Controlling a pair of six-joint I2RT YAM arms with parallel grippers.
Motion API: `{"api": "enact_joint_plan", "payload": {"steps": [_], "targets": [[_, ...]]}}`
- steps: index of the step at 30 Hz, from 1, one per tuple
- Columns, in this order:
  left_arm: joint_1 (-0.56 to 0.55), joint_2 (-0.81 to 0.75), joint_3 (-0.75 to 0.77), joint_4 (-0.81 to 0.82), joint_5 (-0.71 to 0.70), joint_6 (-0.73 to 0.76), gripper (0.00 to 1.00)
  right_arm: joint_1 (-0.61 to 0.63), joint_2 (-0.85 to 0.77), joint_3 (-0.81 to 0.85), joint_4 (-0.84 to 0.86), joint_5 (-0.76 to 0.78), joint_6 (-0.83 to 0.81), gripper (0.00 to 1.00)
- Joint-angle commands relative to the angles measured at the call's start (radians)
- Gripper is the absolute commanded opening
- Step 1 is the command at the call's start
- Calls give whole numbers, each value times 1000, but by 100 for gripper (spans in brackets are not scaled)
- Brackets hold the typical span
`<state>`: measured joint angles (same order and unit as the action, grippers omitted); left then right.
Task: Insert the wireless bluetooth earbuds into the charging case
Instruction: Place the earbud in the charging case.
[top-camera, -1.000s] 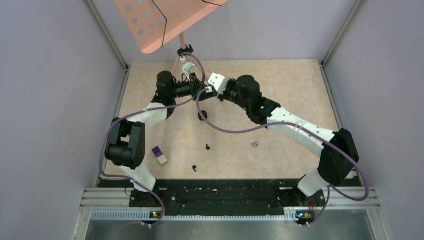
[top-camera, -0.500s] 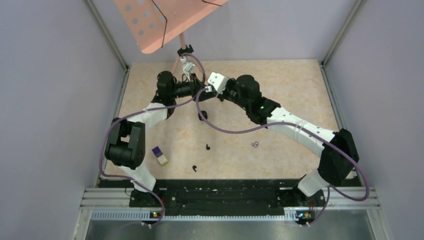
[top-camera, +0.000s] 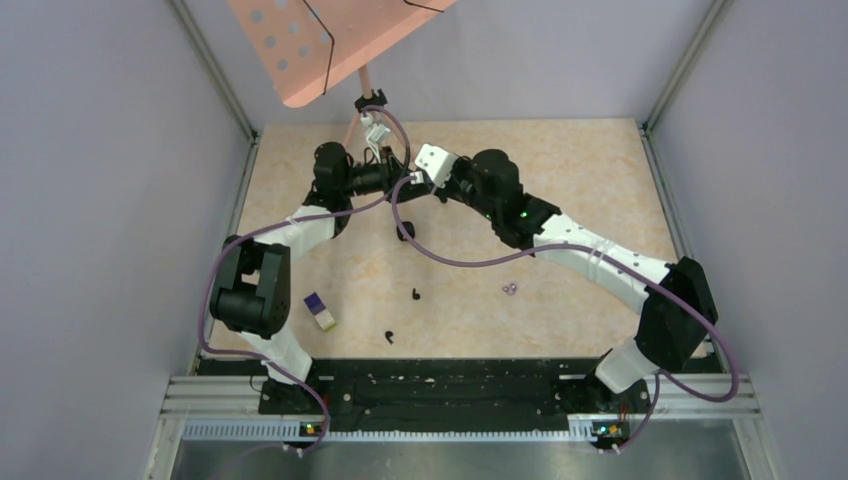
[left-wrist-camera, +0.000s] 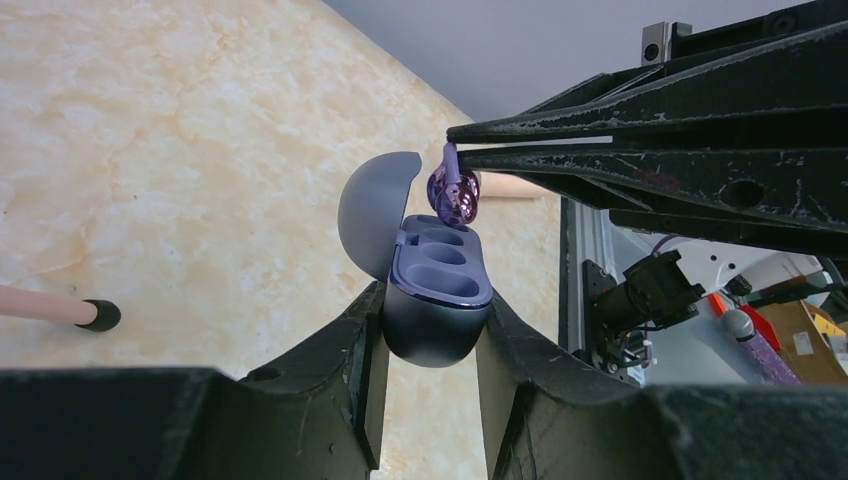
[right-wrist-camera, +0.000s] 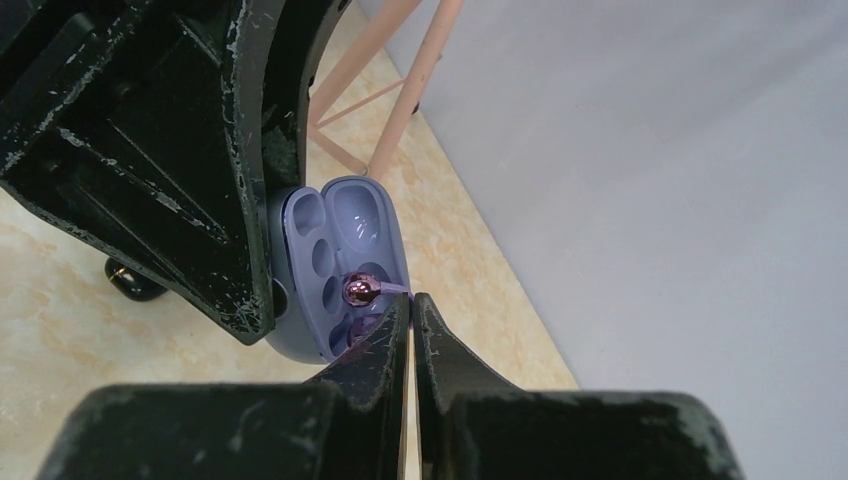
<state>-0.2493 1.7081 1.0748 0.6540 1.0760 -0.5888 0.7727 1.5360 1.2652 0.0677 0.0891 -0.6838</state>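
My left pincer is clamped on the charging case, up off the tabletop near its far edge, left of middle. The case is a smooth, rounded slate-blue pebble with a lavender insert of oval wells. Its lid stands swung open and its mouth faces my right pincer. That one pinches a glossy purple earbud by its thin stem, round body pointing into a well. I cannot tell whether it touches.

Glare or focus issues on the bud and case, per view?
Left wrist: purple earbud and charging case sharp, evenly lit. Right wrist: bright glint on the earbud, case interior dim. Top external: even light, no glare, both too small to resolve.
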Motion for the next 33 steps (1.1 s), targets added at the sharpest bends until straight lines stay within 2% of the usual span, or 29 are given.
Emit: {"api": "enact_joint_plan", "payload": {"steps": [1,15,22,26,30,33], "targets": [[1,-40,2,81,5,-25,0,17,16,41,37,-7,23,0],[2,-41,-6,90,-7,-29,0,24,6,25,6,-17,31,0],[4,-34,-4,98,-9,-37,0,24,-9,28,-58,-85,37,0],[4,-34,-10,98,8,-25,0,24,-13,45,-65,-82,54,12],[4,-42,-28,94,23,8,0,15,-40,94,-136,-70,56,15],[4,-45,-42,106,27,16,0,-4,-57,149,-258,-125,67,18]]}}
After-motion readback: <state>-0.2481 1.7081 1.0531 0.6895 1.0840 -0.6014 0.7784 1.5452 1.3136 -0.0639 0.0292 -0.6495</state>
